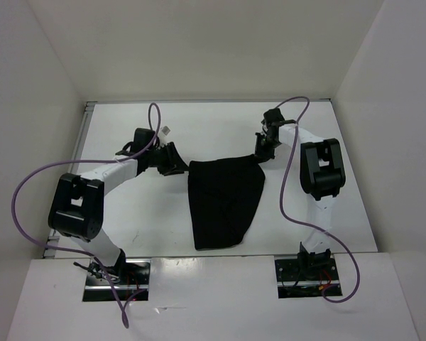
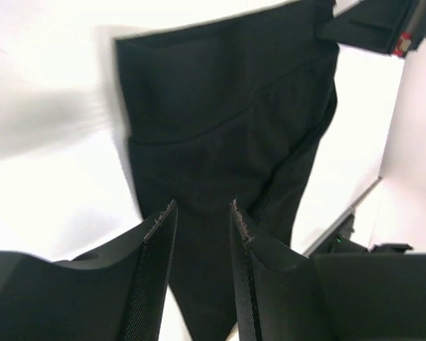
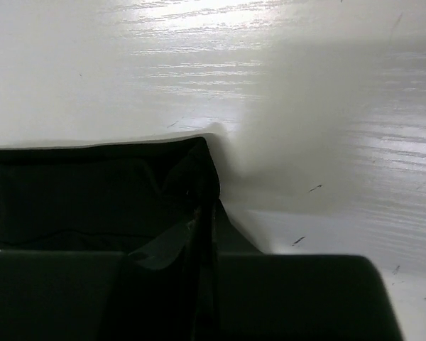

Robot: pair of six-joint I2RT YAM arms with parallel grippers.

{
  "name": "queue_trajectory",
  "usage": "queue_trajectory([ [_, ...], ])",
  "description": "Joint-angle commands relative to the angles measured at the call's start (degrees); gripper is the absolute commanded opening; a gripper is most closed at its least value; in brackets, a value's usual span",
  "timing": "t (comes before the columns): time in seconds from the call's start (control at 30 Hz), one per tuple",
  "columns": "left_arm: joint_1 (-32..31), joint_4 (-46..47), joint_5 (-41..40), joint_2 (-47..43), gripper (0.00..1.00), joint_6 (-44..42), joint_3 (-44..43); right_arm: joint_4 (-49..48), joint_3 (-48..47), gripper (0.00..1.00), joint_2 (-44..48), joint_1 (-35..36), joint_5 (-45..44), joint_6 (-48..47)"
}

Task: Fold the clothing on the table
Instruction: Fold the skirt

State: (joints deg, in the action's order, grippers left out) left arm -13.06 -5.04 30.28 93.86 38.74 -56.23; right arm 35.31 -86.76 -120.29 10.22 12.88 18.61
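Along the left edge of the white desk (image 1: 128, 227) runs a thin metal rail (image 1: 85, 142). Just inside it the left arm (image 1: 78, 206) reaches from its base toward the middle, with a purple cable (image 1: 28, 185) looping beside it. The left fingers (image 1: 175, 160) are raised above the desk, just beside the upper left corner of the clothing (image 1: 224, 202). In the left wrist view the left fingers (image 2: 156, 277) stand parted by a narrow gap with nothing between them, and the black clothing (image 2: 227, 121) lies on the desk (image 2: 50, 177) beyond their tips, a seam crossing it a little below its top edge. The clothing is a plain matte black piece spread over the middle of the desk between the two arms. Its top edge runs nearly straight from one set of fingers to the other, and its body narrows toward the near edge, ending short of the arm bases. The right fingers (image 1: 261, 150) are closed on the upper right corner. In the right wrist view the clothing (image 3: 199, 206) is pinched up into a ridge where it enters the right fingers (image 3: 305, 298), and the rest trails off to the left over the desk (image 3: 305, 106). Farthest right, the right arm (image 1: 319, 167) stands bent, its own purple cable (image 1: 291, 192) curving down to the base.
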Motion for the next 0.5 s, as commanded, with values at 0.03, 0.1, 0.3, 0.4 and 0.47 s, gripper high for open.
queue_trajectory([
  [0.03, 1.37, 1.35, -1.79, 1.93, 0.45, -2.62, -1.42, -1.21, -0.07, 0.02, -2.23, -0.02, 2.94, -0.59],
  [0.1, 1.90, 0.73, -2.33, 4.73, 0.47, -2.62, -3.36, -1.74, 0.45, 0.00, -2.23, -0.02, 2.94, -0.59],
  [0.3, 1.90, 2.93, -5.58, 9.31, 0.60, -2.00, -4.51, -1.74, 1.07, 0.00, -1.61, -0.02, 2.94, -0.07],
  [0.4, 1.90, 3.97, -7.34, 10.63, 0.60, -2.00, -4.51, -1.74, 1.07, 0.00, -2.22, 0.50, 2.94, -0.07],
  [0.47, 1.90, 5.47, -7.34, 11.43, 0.60, -1.39, -3.98, -1.74, 1.07, 0.00, -2.23, 0.50, 2.94, -0.07],
])
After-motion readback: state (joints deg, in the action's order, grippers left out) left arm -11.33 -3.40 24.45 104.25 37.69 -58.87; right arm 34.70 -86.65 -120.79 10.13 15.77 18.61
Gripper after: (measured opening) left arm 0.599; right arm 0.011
